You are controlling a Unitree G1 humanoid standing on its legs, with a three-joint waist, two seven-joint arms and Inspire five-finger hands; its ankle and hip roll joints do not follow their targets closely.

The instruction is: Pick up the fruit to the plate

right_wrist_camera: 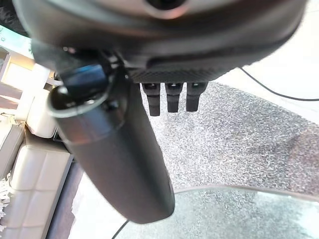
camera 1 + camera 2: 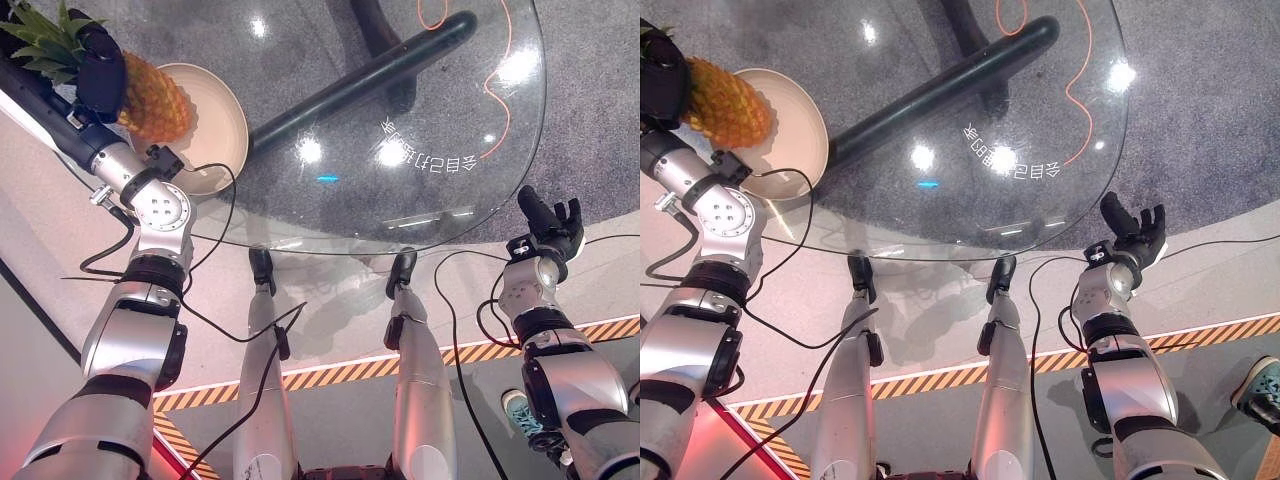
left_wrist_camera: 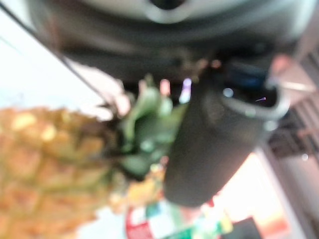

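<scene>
The left wrist view shows the pineapple's (image 3: 45,169) green crown close beside the thumb. From the head, the left robot hand (image 2: 100,70) is clamped on the pineapple, holding it over the plate (image 2: 225,120) on the glass bench (image 2: 400,180). The right robot hand (image 2: 550,225) has its fingers straight and apart, touching nothing, at the bench edge.

Plate (image 2: 215,120) on table (image 2: 420,190), at far left edge. Pineapple (image 2: 155,100) over plate's left rim, in left hand (image 2: 100,70), crown pointing left past plate. Right hand (image 2: 550,222) off table, just beside its near right edge, over carpet, fingers straight. Table leg (image 2: 370,75) seen under top, running from near plate toward far right. Orange line on table's far right part. Striped tape (image 2: 330,375) on floor, nearer than table.
</scene>
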